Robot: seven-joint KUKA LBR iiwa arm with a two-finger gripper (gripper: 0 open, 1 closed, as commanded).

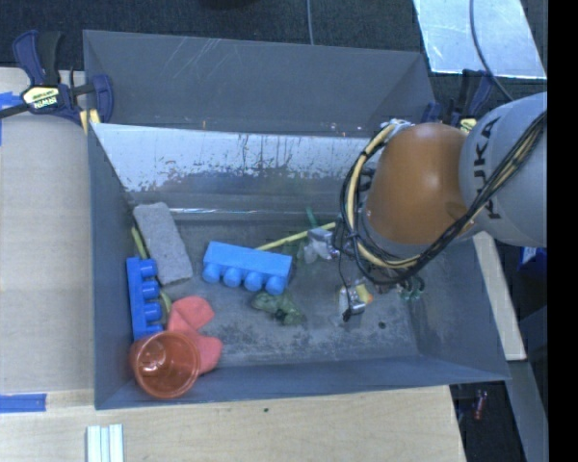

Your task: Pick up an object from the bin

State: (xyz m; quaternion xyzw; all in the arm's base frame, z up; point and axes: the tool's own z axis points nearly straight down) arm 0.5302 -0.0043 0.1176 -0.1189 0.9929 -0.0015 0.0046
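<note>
Pick not yet done, as far as can be judged: every obj. seen lies on the bin (111,258) floor and nothing is visibly raised. The gripper (335,275) is low in the bin, at abt 3 o'clock of the floor, under the arm's orange wrist cover (414,186) w/ its cables; can't tell whether it's spread or pressed together, as the cover and cables hide too much. Nearest things: a thin yellow-green stick (287,242) at its 10 o'clock, one end right by the gripper, contact unclear; a small dark-green figure (277,306) at its 8 o'clock, near but apart; a blue studded block (249,266) at its 9 o'clock, a bit further off. Which of these is the target can't be said. The rest sits well apart toward the bin's 8–9 o'clock: a grey block (162,242), a long blue studded brick (143,296), a pink-red soft piece (195,316) and an orange-red cup (164,362) at the 7 o'clock corner. Left to do, prob.: close on one obj., lift it clear of the walls.
</note>
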